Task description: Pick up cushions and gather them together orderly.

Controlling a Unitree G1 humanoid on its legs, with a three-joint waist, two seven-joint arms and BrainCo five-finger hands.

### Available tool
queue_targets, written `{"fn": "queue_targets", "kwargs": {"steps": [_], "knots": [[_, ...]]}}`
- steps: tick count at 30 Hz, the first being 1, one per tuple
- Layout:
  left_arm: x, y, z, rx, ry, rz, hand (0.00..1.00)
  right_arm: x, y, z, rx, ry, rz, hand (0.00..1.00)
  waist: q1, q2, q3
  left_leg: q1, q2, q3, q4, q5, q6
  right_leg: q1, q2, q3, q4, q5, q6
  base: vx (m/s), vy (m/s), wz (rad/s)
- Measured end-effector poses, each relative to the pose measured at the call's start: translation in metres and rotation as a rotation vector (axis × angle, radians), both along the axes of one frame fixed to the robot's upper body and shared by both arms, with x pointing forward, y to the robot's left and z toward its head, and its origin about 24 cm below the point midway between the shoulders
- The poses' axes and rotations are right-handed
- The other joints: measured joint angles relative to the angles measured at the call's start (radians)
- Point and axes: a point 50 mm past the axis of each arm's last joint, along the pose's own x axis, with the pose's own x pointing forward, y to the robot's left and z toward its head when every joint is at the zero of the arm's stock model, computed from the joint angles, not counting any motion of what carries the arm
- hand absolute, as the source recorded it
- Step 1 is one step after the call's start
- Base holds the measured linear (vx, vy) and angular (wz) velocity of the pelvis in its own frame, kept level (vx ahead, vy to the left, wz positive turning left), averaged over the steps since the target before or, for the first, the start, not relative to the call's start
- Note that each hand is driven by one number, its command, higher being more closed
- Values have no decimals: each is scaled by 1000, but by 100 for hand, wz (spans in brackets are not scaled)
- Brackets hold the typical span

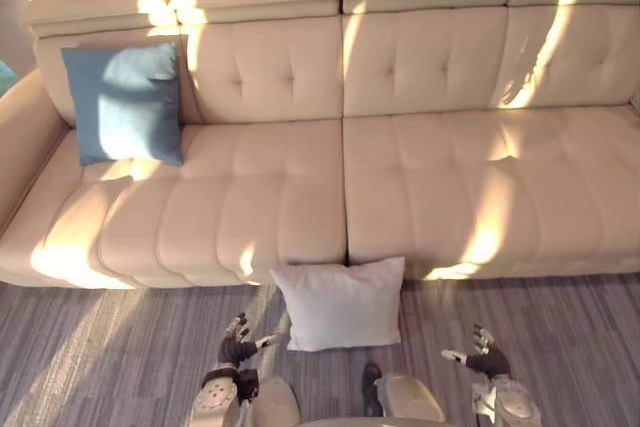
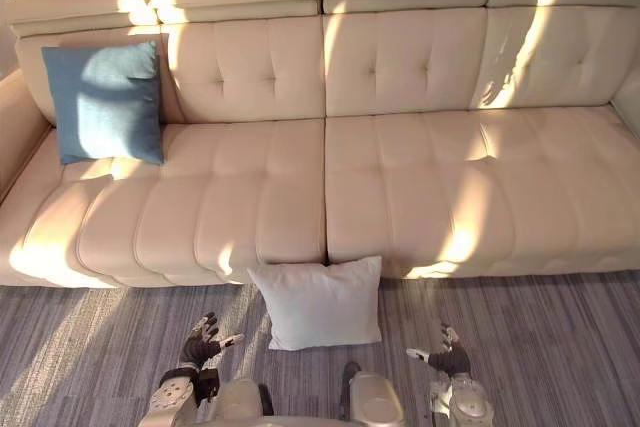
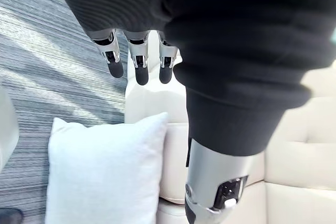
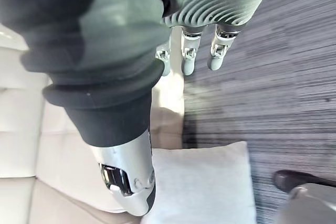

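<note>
Left hand [image 1: 238,339] hangs low over the carpet [image 1: 90,357] in front of the sofa [image 1: 430,197], fingers straight and spread, holding nothing. Left to right: blue cushion [image 1: 125,104] at the sofa's left end, upright on the seat, leaning on the backrest, face out to the room, near square, slightly taller than wide. White cushion [image 1: 342,304] on the carpet at the sofa's middle seam, top edge touching the sofa's front, flat or propped I can't tell, long axis along the sofa front. Right hand [image 1: 480,352] in front of the sofa, right of the seam, fingers loose and apart, empty. Risk, my call: a soft cushion pinched by one corner sags and slips out; dropped hard beside the blue one, it could tip that over and leave a crooked pair.
</note>
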Motion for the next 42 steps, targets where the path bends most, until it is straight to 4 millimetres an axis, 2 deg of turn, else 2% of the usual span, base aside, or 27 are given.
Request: {"fn": "queue_targets", "kwargs": {"steps": [1,2,4,7,8,11,12,13,15,17,18,19,20,21,22,23,27,28,29,31,33,35,40,42], "knots": [[1,2,0,7,-1,-3,0,-1,2,-2,7,5,-11,0,4,2,4,18,-10,4,-44,11,-15,-18,-8,13,51,-35,16,222,152,-20],[2,3,1,12,-4,-3,0,-2,5,-3,16,8,-12,0,4,-10,10,26,-25,7,-46,11,-14,-25,-23,19,75,-46,29,175,151,-4],[4,5,2,17,-10,-4,0,-4,9,-6,26,18,-9,0,2,-37,21,16,-52,17,-35,-8,3,-54,-55,33,112,-76,45,87,129,-1],[13,6,7,34,-34,-3,0,8,10,-1,23,-12,-1,0,9,-44,32,-94,-48,33,58,-60,26,-157,-60,58,177,-92,62,31,129,-16],[22,9,12,48,-60,-7,0,16,10,2,21,-34,3,0,9,-47,57,-121,-44,38,88,-70,35,-182,-61,62,199,-95,68,-2,89,-11],[43,19,28,73,-141,9,0,34,12,13,5,-93,7,0,21,-52,83,-210,-19,49,171,-110,42,-274,-57,83,263,-108,73,-140,95,-22],[106,26,79,49,-388,97,0,85,7,50,-10,-277,-12,0,34,-57,171,-453,9,40,349,-153,71,-522,-60,100,428,-142,79,-323,88,-21],[115,25,87,39,-419,109,0,95,8,59,-6,-315,-9,0,33,-58,175,-509,15,35,375,-157,73,-575,-58,100,452,-143,79,-326,75,-15],[124,22,96,24,-454,106,0,107,9,70,-3,-362,0,0,34,-60,226,-519,18,34,393,-159,77,-587,-58,107,471,-143,80,-80,8,-1],[135,24,108,16,-504,126,0,129,14,88,-13,-426,22,0,32,-56,264,-593,22,29,438,-168,78,-666,-63,102,522,-161,70,-133,-23,-3],[151,23,130,10,-587,145,0,149,10,114,-39,-510,25,0,34,-47,244,-738,42,-3,538,-168,82,-794,-53,101,603,-159,69,-197,-38,-9],[168,22,159,7,-696,160,0,171,8,147,-42,-630,-1,0,37,-43,242,-900,54,-24,604,-193,91,-954,-51,92,678,-177,71,-172,-37,1],[178,22,175,9,-747,157,0,183,8,167,-35,-694,-17,0,33,-45,257,-961,53,-27,629,-188,91,-1018,-58,93,714,-177,71,-166,-48,7],[195,20,202,9,-817,156,0,202,7,205,-29,-802,-39,0,36,-46,320,-1030,60,-31,688,-185,95,-1093,-59,102,778,-178,72,-126,-53,6],[199,17,208,-6,-835,157,0,208,8,219,-15,-842,-44,0,40,-44,332,-1067,66,-31,711,-187,99,-1131,-57,105,803,-179,73,-185,-77,-4],[204,9,217,-39,-860,158,0,219,16,243,14,-916,-44,0,38,-43,332,-1139,74,-34,756,-188,101,-1207,-57,109,851,-180,73,-144,-54,-7],[212,-9,232,-89,-901,149,0,229,27,264,102,-983,-68,0,39,-42,331,-1216,81,-56,798,-181,111,-1273,-58,99,894,-179,72,-137,-41,2],[213,-12,235,-89,-911,143,100,231,29,268,112,-989,-74,0,39,-42,330,-1224,81,-58,797,-180,111,-1280,-58,97,894,-179,72,-137,-36,3],[215,-17,243,-88,-934,133,100,235,33,273,131,-997,-76,100,39,-42,330,-1245,82,-59,796,-178,108,-1299,-60,93,893,-178,74,-131,-30,5],[221,-25,259,-96,-976,107,100,239,44,281,142,-1014,-48,100,37,-42,329,-1279,85,-56,787,-169,109,-1332,-70,85,891,-170,73,-113,-26,11],[227,-41,281,-101,-1031,56,100,244,58,299,144,-1053,1,100,36,-42,329,-1312,89,-46,772,-144,117,-1370,-75,81,887,-153,67,-72,-18,12],[230,-48,291,-102,-1048,56,100,246,71,307,160,-1070,19,100,34,-42,329,-1320,92,-45,771,-126,124,-1379,-73,79,886,-140,53,-30,2,-1],[230,-41,296,-65,-1059,89,100,244,85,313,112,-1091,53,100,31,-42,329,-1318,109,-47,774,-123,123,-1378,-60,75,886,-139,52,-7,7,-7],[228,-43,300,-51,-1075,86,100,238,91,315,84,-1123,94,100,31,-42,329,-1313,112,-51,772,-119,117,-1374,-57,71,887,-138,49,-37,-1,-1]]}}
